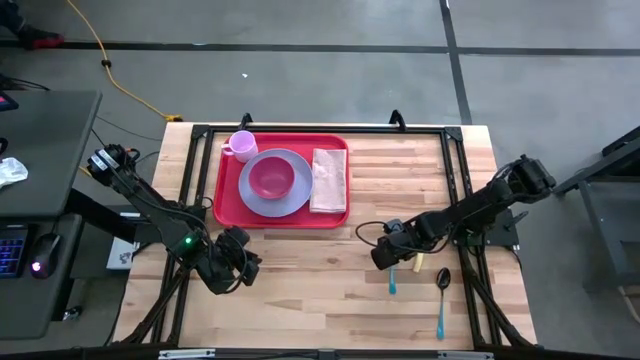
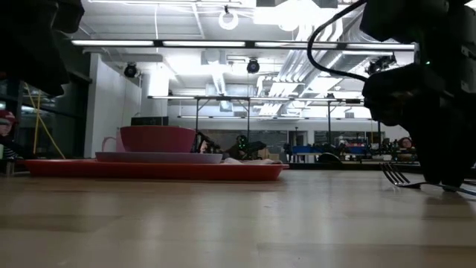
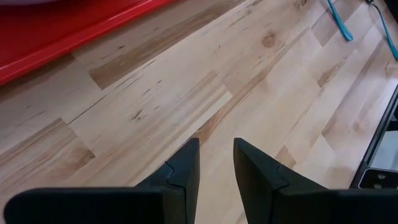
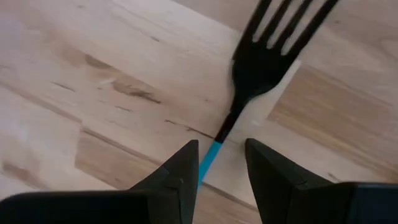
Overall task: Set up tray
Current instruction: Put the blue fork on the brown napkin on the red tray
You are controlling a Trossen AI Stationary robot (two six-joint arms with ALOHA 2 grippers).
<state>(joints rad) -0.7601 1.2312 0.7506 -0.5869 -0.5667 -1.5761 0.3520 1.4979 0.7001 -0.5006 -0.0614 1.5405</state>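
Lying well apart from the right pincer [image 1: 392, 262], the tray [image 1: 228, 205].

Tray [image 1: 226, 190]: solid red, no pattern.
Plate [image 1: 262, 205] on it: lavender.
Bowl [image 1: 271, 178]: deep pink, plain.
Mug [image 1: 240, 146]: pale pink-lilac.
Napkin [image 1: 328, 180]: beige, faint fold lines.
Table [image 1: 300, 290]: light wood, butcher-block strips with darker grain streaks and a knot or two.
Fork [image 4: 267, 56] straight ahead of the right gripper [image 4: 221, 163]: black tines and neck, bright blue handle.
Spoon [image 1: 441, 290] just beside that gripper: black bowl, blue handle.
Both grippers, the left gripper [image 3: 216, 163] too: matte black fingers.
Table frame [image 1: 460, 150]: black.
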